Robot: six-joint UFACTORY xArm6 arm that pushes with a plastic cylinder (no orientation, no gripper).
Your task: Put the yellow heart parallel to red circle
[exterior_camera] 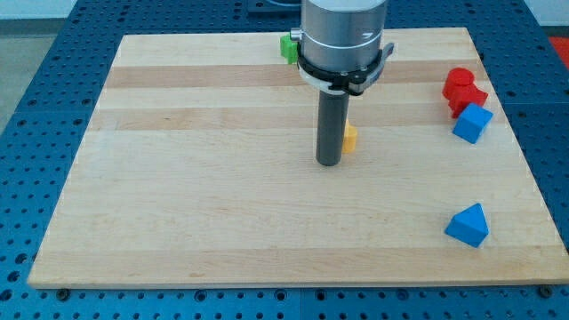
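A yellow block [350, 138], the yellow heart, lies near the board's middle; the rod hides most of it, so its shape cannot be made out. My tip [329, 163] is on the board just left of it and slightly lower, touching or nearly touching it. The red circle [459, 81] sits near the board's right edge, toward the view's top, with a second red block [470, 99] pressed against its lower right side.
A blue cube-like block [471, 124] sits just below the red blocks. A blue triangular block [468, 225] lies at the lower right. A green block [289, 46] is partly hidden behind the arm at the board's top edge. The wooden board [178, 178] rests on a blue table.
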